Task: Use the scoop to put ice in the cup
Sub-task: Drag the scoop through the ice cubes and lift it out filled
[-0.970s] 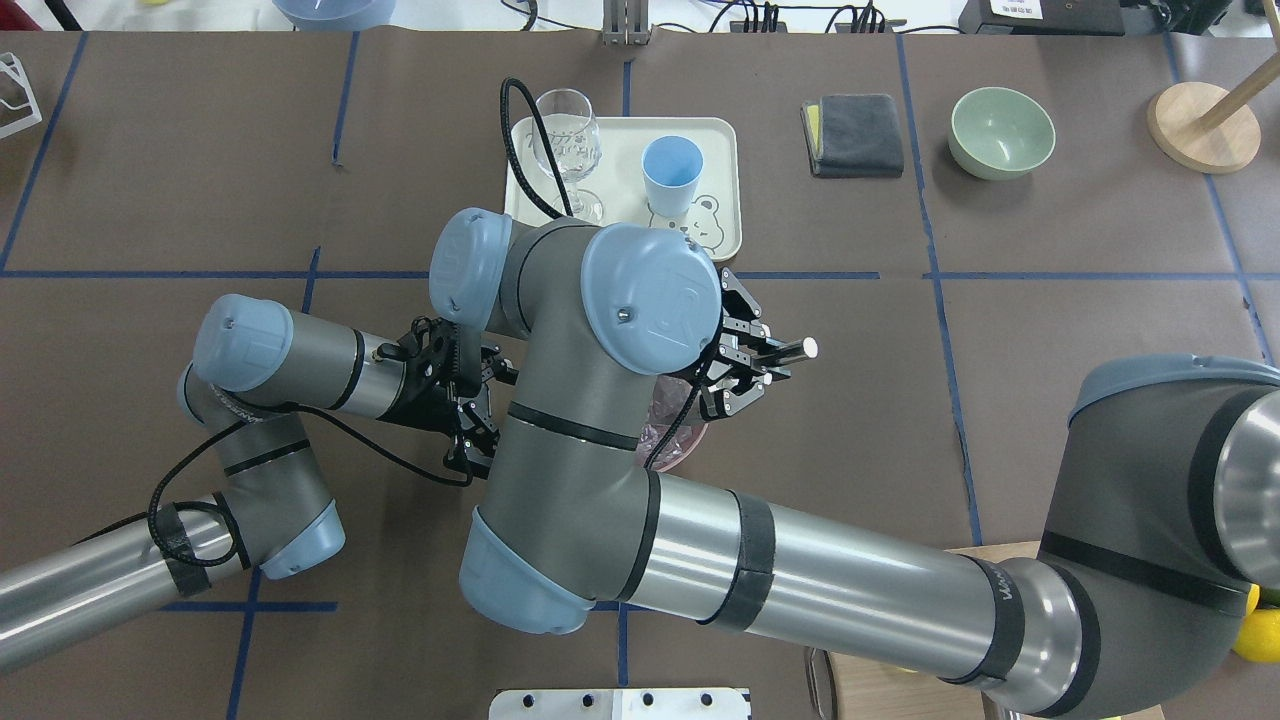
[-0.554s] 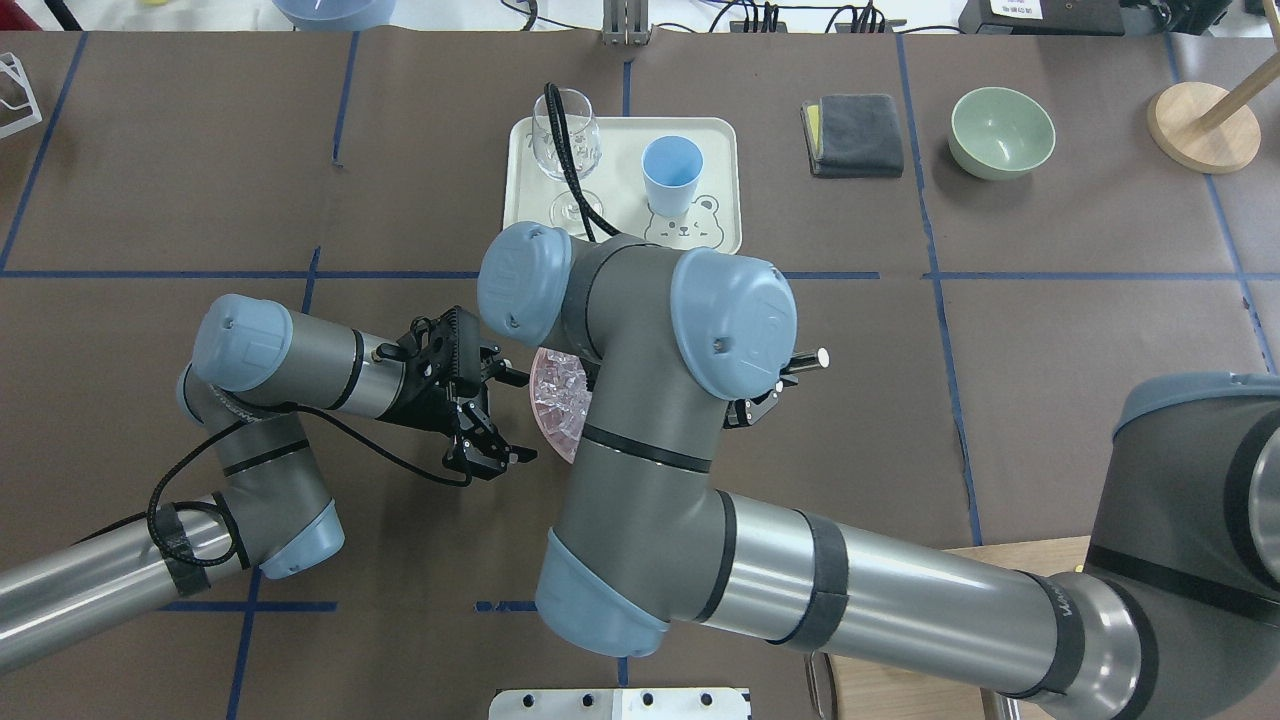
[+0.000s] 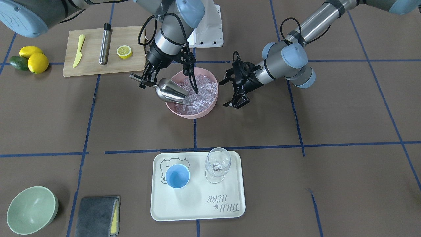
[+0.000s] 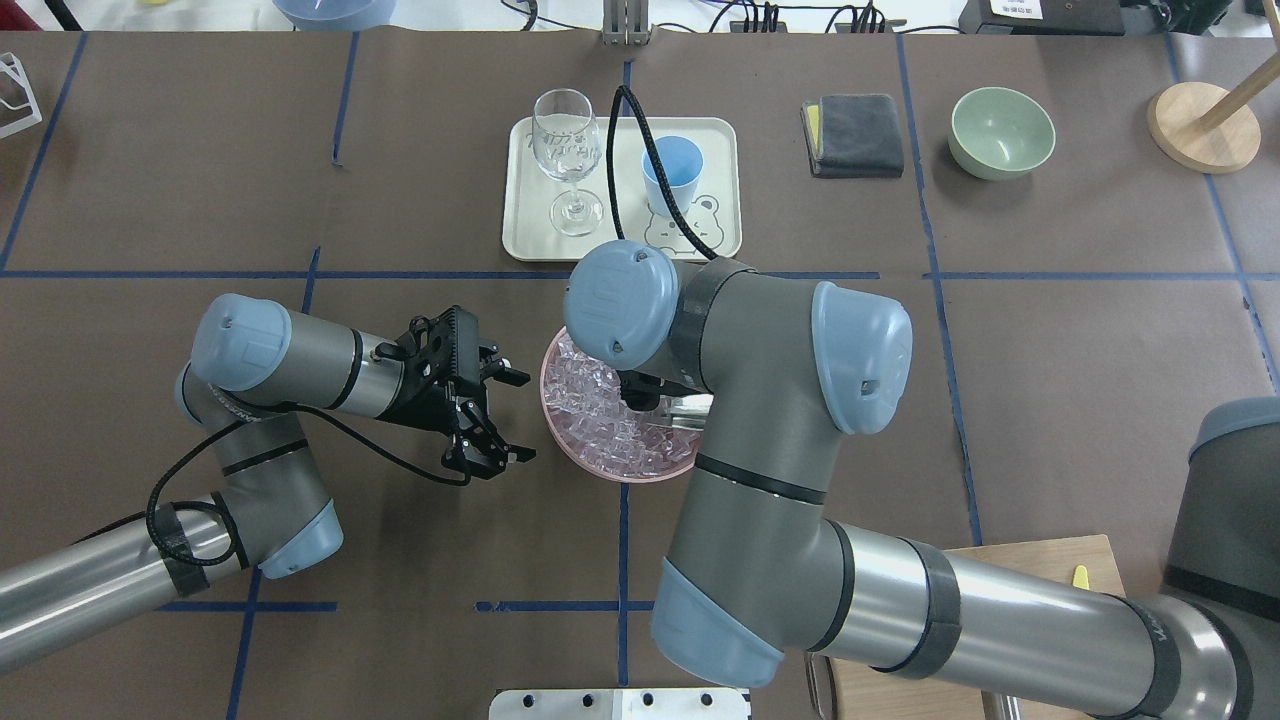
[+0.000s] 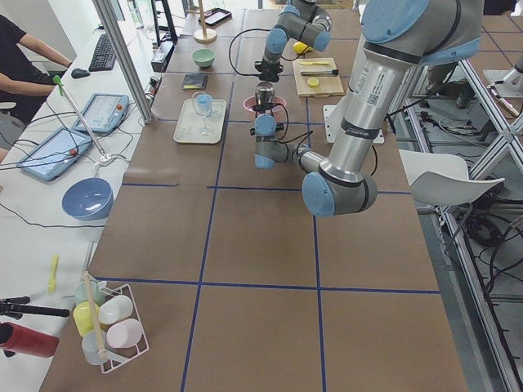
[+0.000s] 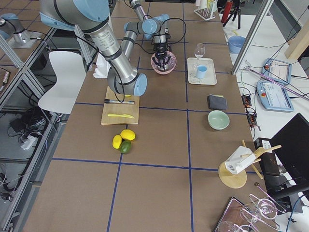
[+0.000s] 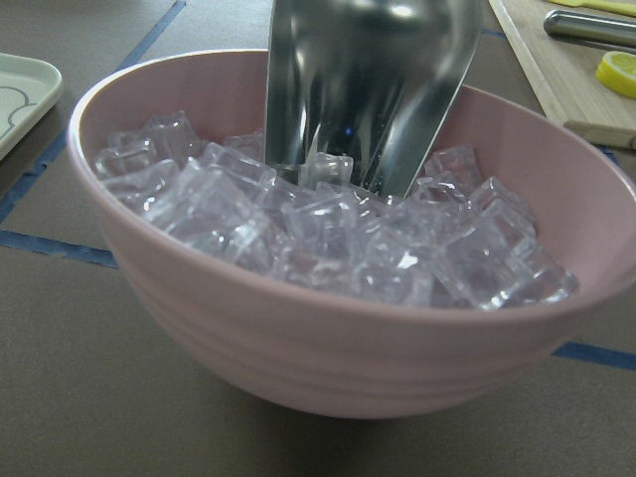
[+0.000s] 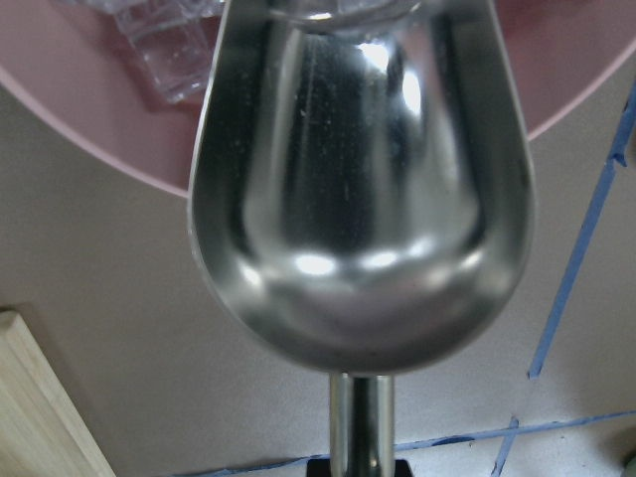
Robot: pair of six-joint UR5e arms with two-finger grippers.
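Ice (image 3: 205, 93) fills pink bowl (image 3: 192, 115), right gripper (image 3: 143, 81) clamps scoop (image 3: 171, 92) into it, left gripper (image 3: 229, 93) spread.

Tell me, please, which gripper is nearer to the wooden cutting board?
Right. The right gripper, holding the scoop, is beside the cutting board; the left gripper sits across the pink bowl.

Shiny scoop (image 8: 358, 229), handle nearest, lip at the ice (image 8: 171, 48) in the pink bowl (image 8: 70, 99).

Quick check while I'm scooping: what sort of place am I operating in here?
Most likely a robotics lab rigged for recording, not a real kitchen: the table is gridded with blue tape, and a side desk holds tablets and a keyboard beside a seated person.
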